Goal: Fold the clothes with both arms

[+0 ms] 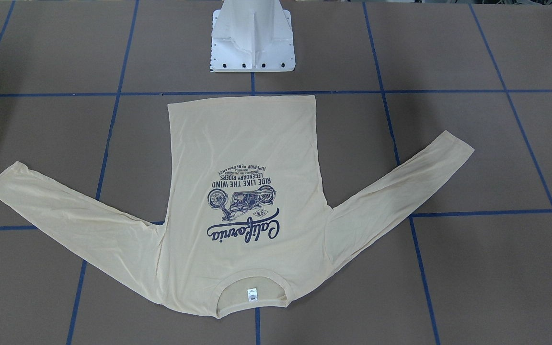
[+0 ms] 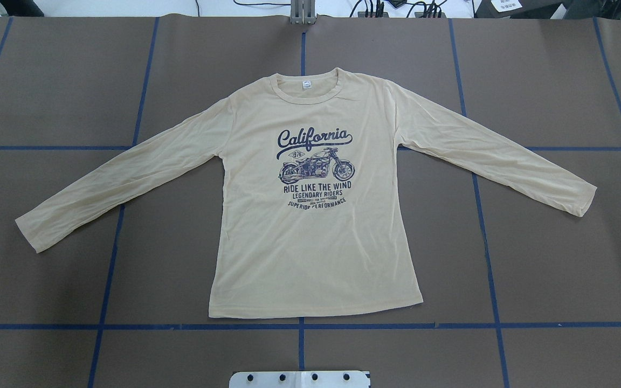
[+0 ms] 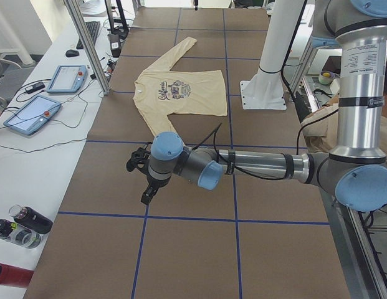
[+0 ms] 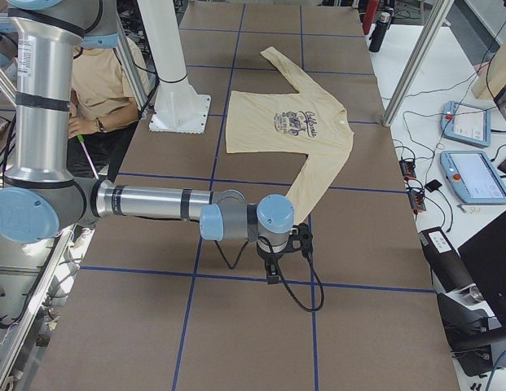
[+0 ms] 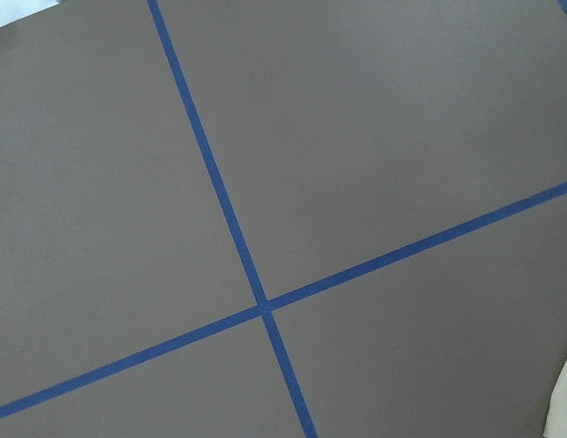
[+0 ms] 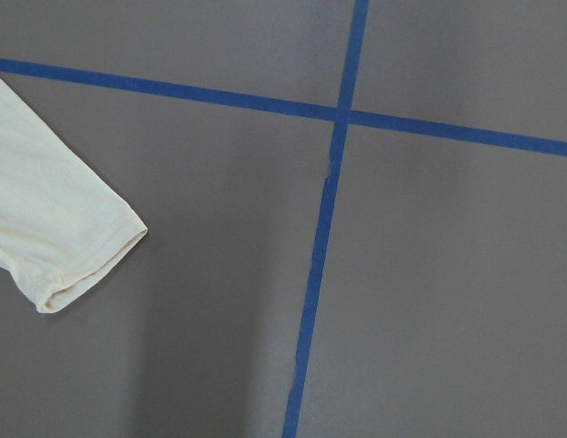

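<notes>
The clothes are one cream-yellow long-sleeve T-shirt (image 2: 310, 242) lying flat and print side up on the brown table, both sleeves spread out. Its collar with the white tag (image 1: 252, 293) points away from the robot's base. My left gripper (image 3: 143, 187) hovers over bare table beyond the shirt's sleeve on that side, apart from the cloth. My right gripper (image 4: 279, 262) hangs just past the other sleeve's cuff (image 6: 55, 228), also apart from it. Both grippers show only in the side views, so I cannot tell whether they are open or shut. Neither arm appears in the overhead or front views.
The white pedestal base (image 1: 252, 43) stands behind the shirt's hem. Blue tape lines (image 2: 299, 326) grid the table. Teach pendants (image 3: 67, 78) and bottles (image 3: 25, 221) sit on a side bench. A person (image 4: 98, 81) sits behind the robot.
</notes>
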